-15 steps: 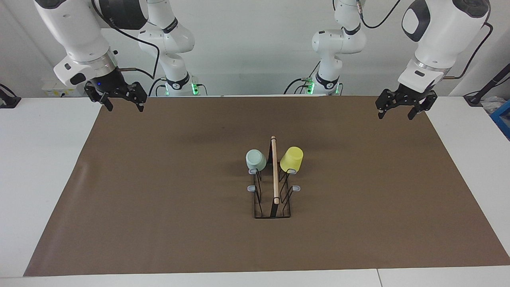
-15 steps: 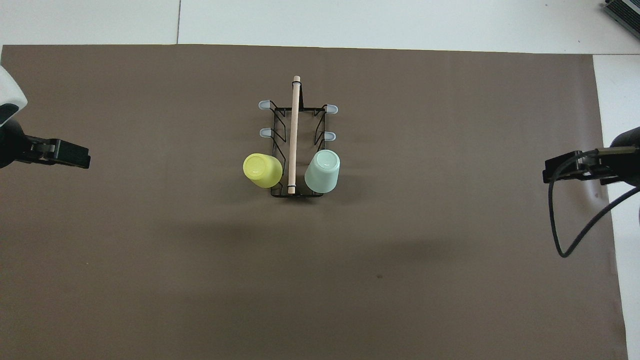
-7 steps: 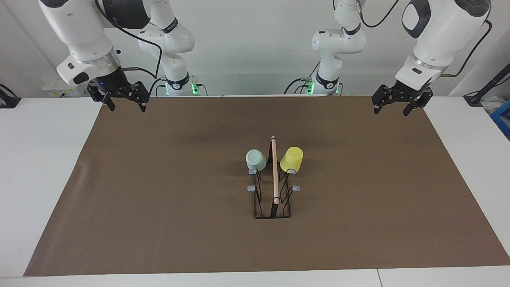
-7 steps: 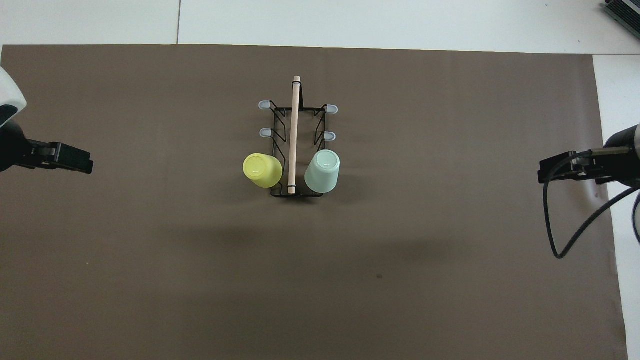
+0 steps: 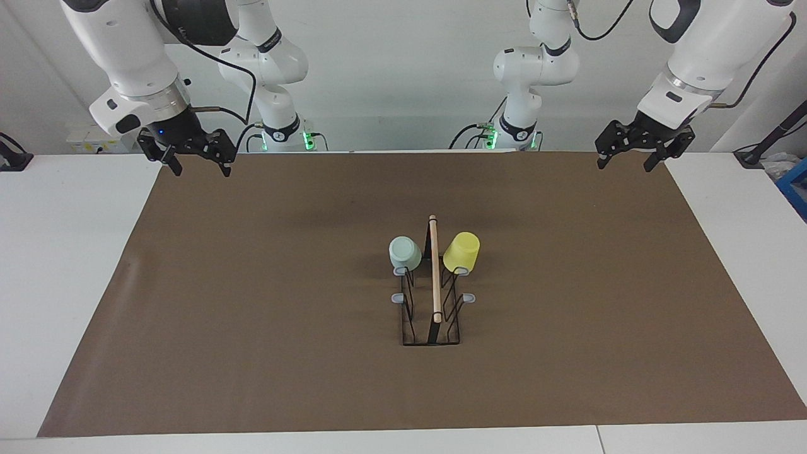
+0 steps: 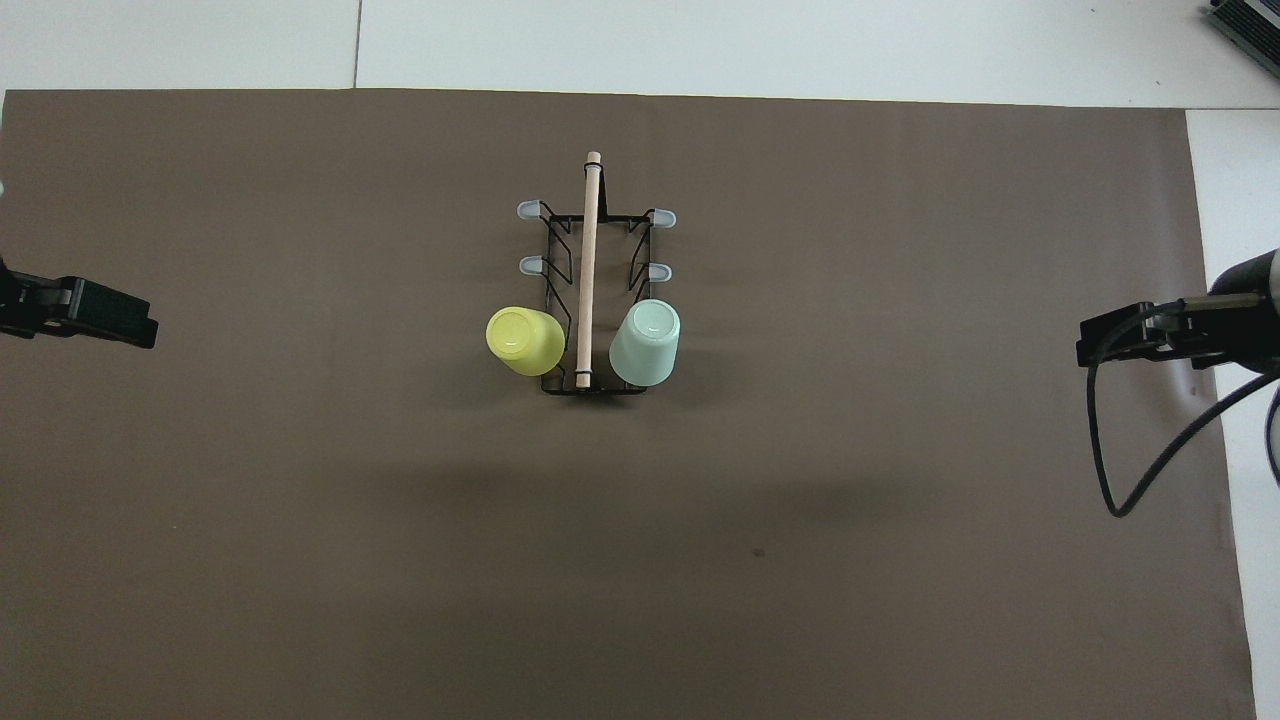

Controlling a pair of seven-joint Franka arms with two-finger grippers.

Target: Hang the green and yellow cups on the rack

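A pale green cup (image 5: 405, 253) and a yellow cup (image 5: 461, 251) sit upside down on the prongs of a black wire rack (image 5: 431, 318) at the middle of the brown table mat (image 5: 252, 315), each on the prong of its side nearest the robots, one either side of the wooden top rod (image 5: 434, 268): the green cup on the side toward the right arm's end of the table, the yellow toward the left arm's. Four grey-tipped prongs stand bare. Both cups look like thin, light plastic, stiff but smooth and tapered, so a grip would likely hold best across the side wall near the wider rim, with gentle pressure to avoid a slip. With both cups on the rack, the hanging appears done. The right gripper (image 5: 197, 165) hangs over the mat's edge at its own end of the table, fingers spread and empty. The left gripper (image 5: 624, 161) hangs over the mat's edge at its own end, also spread and empty. Both are well apart from the rack.
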